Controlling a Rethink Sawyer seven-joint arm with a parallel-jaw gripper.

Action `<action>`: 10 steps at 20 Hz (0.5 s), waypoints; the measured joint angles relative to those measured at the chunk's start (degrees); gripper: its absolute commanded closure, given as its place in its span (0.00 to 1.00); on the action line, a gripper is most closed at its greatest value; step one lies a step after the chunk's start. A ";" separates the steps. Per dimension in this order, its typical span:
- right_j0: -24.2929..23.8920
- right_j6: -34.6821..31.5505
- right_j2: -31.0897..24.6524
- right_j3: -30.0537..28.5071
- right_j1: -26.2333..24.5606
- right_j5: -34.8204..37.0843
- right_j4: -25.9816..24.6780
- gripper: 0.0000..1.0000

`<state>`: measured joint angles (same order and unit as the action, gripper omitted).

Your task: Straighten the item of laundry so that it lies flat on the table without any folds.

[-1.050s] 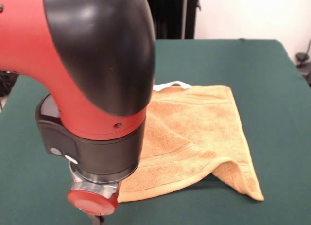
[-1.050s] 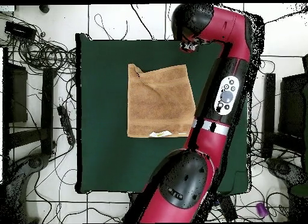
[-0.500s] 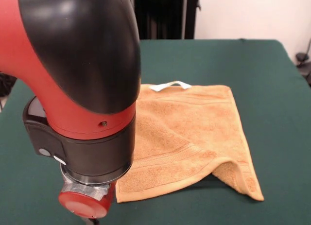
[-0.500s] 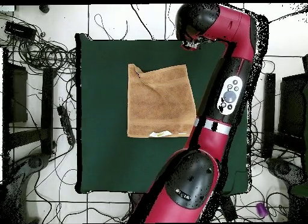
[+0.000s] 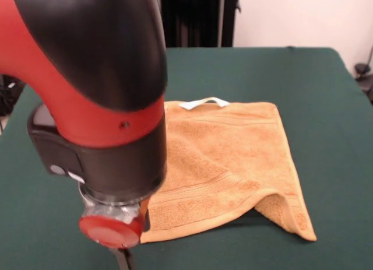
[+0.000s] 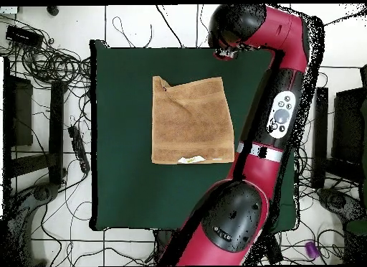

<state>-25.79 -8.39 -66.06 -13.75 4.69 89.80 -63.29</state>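
Your gripper (image 5: 121,259) barely shows beneath the red-and-black arm; you cannot tell its state. Your square orange-tan terry towel (image 5: 227,165) lies mid dark green cloth table (image 5: 326,107), one near corner (image 5: 288,214) folded.

We find no text, brand, number or sign that we can read in either view. The small white tag loop (image 5: 204,102) at the far edge of the towel (image 5: 227,165) shows no print that we can make out. On the arm (image 6: 281,113) there is a light oval panel with small round marks, seen in the overhead view, but we cannot read any symbol or letter on it. The red cap (image 5: 111,231) low on the arm in the front view is plain, and so is the green table (image 5: 326,107).
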 measured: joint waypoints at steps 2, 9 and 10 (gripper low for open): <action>-0.50 0.00 1.37 -1.48 0.93 0.00 1.69 0.00; -2.58 0.00 6.58 -6.37 5.64 0.00 7.26 0.00; -2.76 0.00 7.51 -6.87 6.41 -0.05 8.10 0.00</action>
<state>-28.55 -8.39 -58.55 -20.62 11.10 89.75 -55.19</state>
